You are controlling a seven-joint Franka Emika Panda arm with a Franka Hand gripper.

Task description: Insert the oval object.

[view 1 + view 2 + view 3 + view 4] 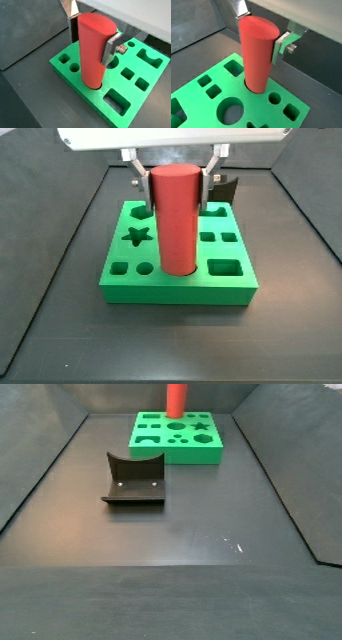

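The oval object (174, 218), a tall smooth red peg, stands upright with its lower end at the mouth of a hole of the green block (174, 293). It also shows in both wrist views (92, 50) (256, 55) and in a side view (175, 398). My gripper (175, 178) is at the peg's upper end, with one silver finger on each side of it, shut on the oval object. It also shows in both wrist views (91, 41) (261, 31). The peg's bottom is not yet inside the hole.
The green block (201, 450) has several other shaped holes, among them a star and squares. The dark fixture (134, 481) stands on the dark floor away from the block, and it also shows in a side view (225, 186). Dark walls enclose the floor.
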